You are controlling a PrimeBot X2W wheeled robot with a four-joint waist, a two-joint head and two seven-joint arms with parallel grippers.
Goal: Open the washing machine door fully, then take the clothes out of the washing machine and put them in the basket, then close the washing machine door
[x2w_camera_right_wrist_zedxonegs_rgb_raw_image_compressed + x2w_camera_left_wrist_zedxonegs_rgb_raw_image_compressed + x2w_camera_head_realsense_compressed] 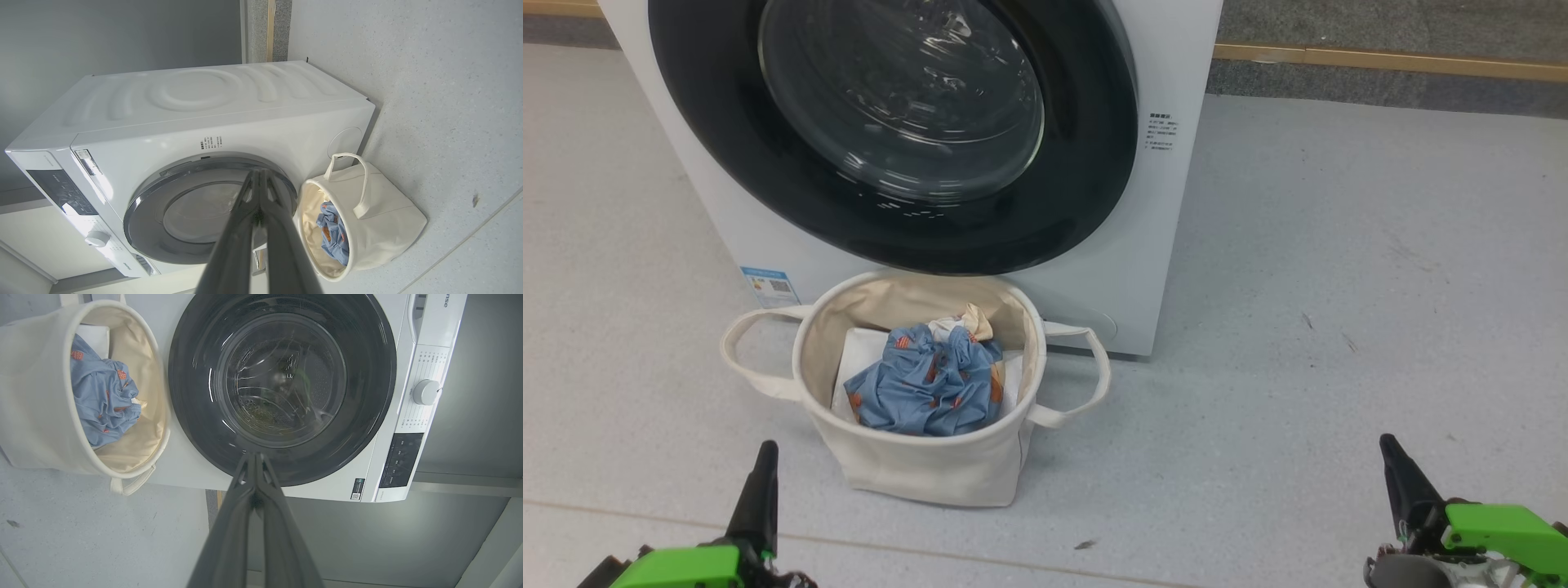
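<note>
Head view, low left: how does the left gripper (766, 449) stand?

Its fingers are pressed together with nothing between them, above the grey floor (629, 327).

And to its right?

The basket (931, 469) stands upright on the floor, just in front of the washing machine (1168, 245); I cannot tell if they touch. The clothes (927, 384) lie bunched inside it, blue fabric with orange motifs and some cream, on a white sheet (862, 347).

The washing machine door (898, 98)?

It is above the basket, closed flat against the machine's front.

Far right?

The right gripper (1387, 447) is low, its fingers closed tight and empty, well apart from the basket.
</note>
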